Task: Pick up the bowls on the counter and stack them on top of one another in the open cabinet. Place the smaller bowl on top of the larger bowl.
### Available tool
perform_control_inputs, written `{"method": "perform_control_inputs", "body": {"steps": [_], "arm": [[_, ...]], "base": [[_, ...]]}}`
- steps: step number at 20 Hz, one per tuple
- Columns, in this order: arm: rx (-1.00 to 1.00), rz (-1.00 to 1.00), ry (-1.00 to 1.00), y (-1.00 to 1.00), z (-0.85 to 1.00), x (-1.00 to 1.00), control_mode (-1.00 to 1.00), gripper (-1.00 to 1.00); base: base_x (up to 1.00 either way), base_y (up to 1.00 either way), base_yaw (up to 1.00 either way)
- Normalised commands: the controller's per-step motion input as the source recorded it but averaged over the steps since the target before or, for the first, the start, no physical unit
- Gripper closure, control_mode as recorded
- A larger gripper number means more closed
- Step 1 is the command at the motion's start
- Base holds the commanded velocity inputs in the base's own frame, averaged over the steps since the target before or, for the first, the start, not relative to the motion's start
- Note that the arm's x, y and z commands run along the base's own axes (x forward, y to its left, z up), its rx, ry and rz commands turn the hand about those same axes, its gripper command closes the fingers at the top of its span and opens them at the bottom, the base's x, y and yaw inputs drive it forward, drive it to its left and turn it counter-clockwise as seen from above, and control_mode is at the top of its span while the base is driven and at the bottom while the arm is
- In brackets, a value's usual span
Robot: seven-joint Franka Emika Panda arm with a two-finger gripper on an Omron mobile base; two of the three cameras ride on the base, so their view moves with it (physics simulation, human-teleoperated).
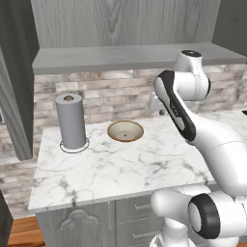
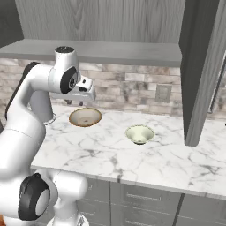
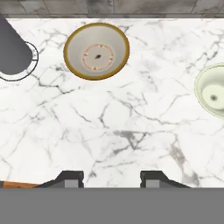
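Note:
The larger bowl (image 1: pixel 125 130) (image 2: pixel 85 117) (image 3: pixel 96 51), wide with a tan-brown rim, rests upright on the white marble counter (image 1: pixel 120 166) near the back wall. To its right on the same slab stands the smaller bowl (image 2: pixel 139 133) (image 3: pixel 213 90), pale cream-green, cut off by the hand view's right edge. My gripper (image 2: pixel 75 103) (image 3: pixel 111 179) hangs well above the counter, pointing down, just in front of the larger bowl. It is open, with nothing between its fingertips (image 3: pixel 70 178). The open cabinet's grey shelf board (image 1: pixel 120 57) (image 2: pixel 101 50) runs above the brick backsplash.
A grey paper-towel cylinder (image 1: pixel 71 121) (image 3: pixel 13 52) stands on the counter left of the larger bowl. The cabinet's open door (image 2: pixel 203 66) hangs down at the right, near the smaller bowl. A wall outlet (image 2: pixel 163 92) sits in the backsplash. Drawer fronts (image 2: pixel 145 198) lie below the counter.

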Motion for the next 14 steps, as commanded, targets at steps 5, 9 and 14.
{"method": "perform_control_inputs", "body": {"steps": [5, 9, 14], "arm": [[0.0, 0.0, 0.0, -0.17, 0.0, 0.0, -1.0, -1.0], [0.0, 0.0, 0.0, -0.48, 0.0, 0.0, -1.0, -1.0], [0.0, 0.0, 0.0, -0.58, -0.01, 0.0, -1.0, -1.0]], "base": [[0.0, 0.0, 0.0], [0.0, 0.0, 0.0], [0.0, 0.0, 0.0]]}}
